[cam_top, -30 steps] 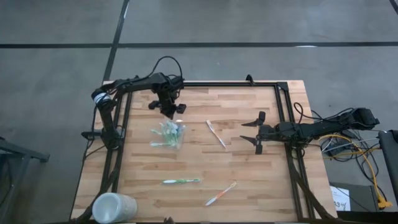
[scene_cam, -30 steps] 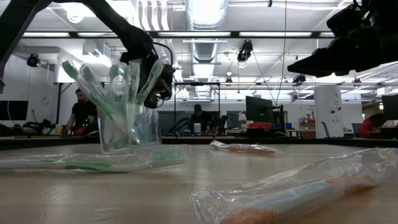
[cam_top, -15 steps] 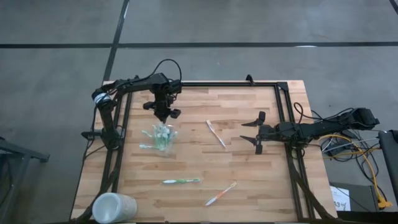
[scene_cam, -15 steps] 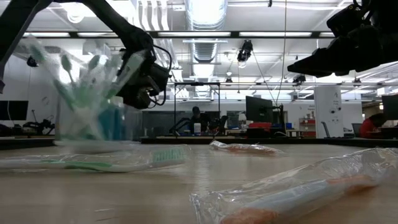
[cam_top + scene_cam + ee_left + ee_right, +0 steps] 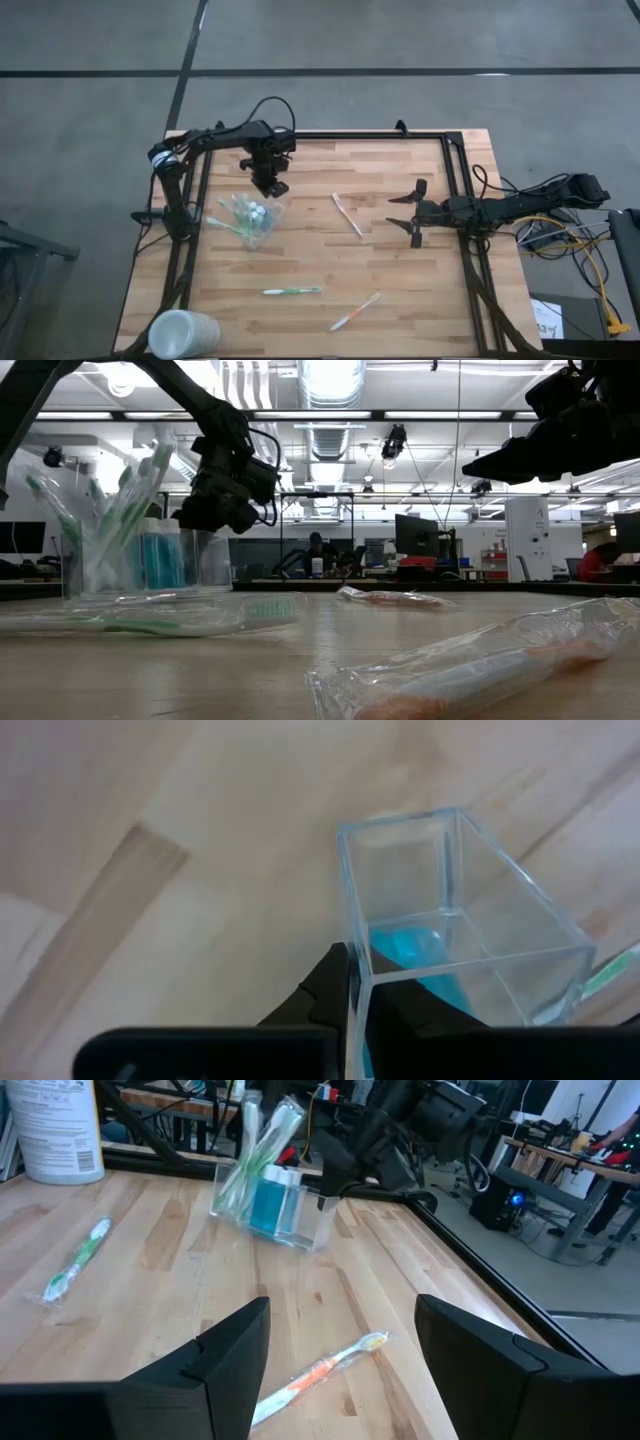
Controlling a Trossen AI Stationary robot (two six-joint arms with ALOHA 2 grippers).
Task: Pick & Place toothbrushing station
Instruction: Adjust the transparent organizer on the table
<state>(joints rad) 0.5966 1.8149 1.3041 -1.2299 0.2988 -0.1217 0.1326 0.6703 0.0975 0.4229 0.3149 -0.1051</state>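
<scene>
Nearest the table's front edge, a large white canister with a printed label stands at the front left corner. Just beyond it lie two wrapped toothbrushes on the pale wooden plank table [image 5: 400,290]: a slim green-handled toothbrush [image 5: 291,291] toward the left and an orange-and-white toothbrush [image 5: 355,311] to its right, well apart from each other.

Mid-table, a third wrapped toothbrush, white with an orange tip [image 5: 347,214], lies alone between the two arms. To its right the right gripper [image 5: 414,214] hovers over the table near the right edge, its dark fingers [image 5: 228,1357] spread wide with nothing between them.

Farther left and back, the toothbrushing station, a small clear plastic rectangular holder [image 5: 252,216], sits in the left rear quarter of the table. It carries green and white toothbrushes [image 5: 128,500] leaning outward and small blue tubes [image 5: 158,558]. In the right wrist view it appears tilted [image 5: 277,1202], one side raised off the wood. The left gripper [image 5: 268,184] is at the holder's rear side, its fingers [image 5: 330,985] pressed together on the thin clear wall, pinching it.

Beyond the table, a workshop with desks and monitors [image 5: 415,535] is visible.
</scene>
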